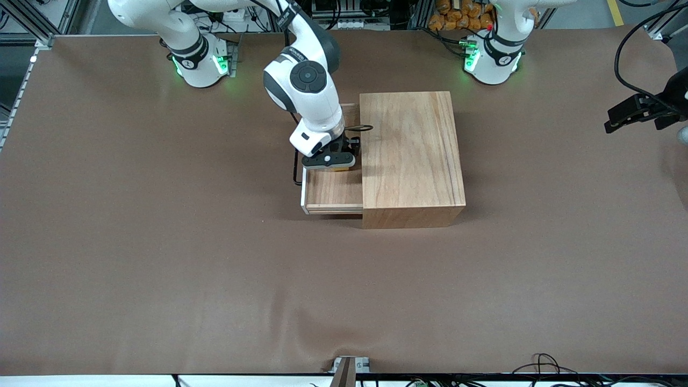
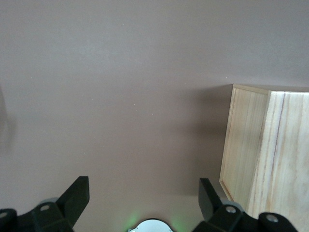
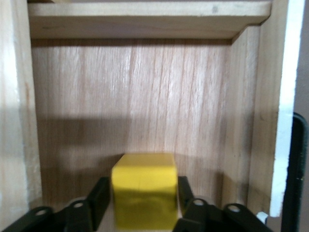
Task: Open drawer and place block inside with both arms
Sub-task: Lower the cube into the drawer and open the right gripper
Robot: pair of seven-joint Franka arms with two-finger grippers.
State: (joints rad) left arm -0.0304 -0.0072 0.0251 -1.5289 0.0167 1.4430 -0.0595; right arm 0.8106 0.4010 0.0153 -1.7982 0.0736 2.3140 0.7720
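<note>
The right gripper [image 1: 334, 164] is seen lowered into the open drawer [image 1: 333, 191], which is pulled out of the wooden box [image 1: 411, 156] toward the right arm's end of the table [image 1: 161, 242], its white front panel and black wire handle [image 1: 296, 169] facing that end. In the right wrist view the block [image 3: 144, 197] sits between the fingers [image 3: 99, 198], just above or on the drawer floor, near the middle of the open drawer; whether the pads are clamped or only beside its faces cannot be told. The block is judged light, rigid and smooth-sided, so it is best taken by two flat parallel faces at mid-height; a loose pinch could let it twist. The left gripper [image 1: 626, 115] is held up over the table's edge at the left arm's end, waiting, its fingers [image 2: 75, 198] spread wide and holding nothing.
</note>
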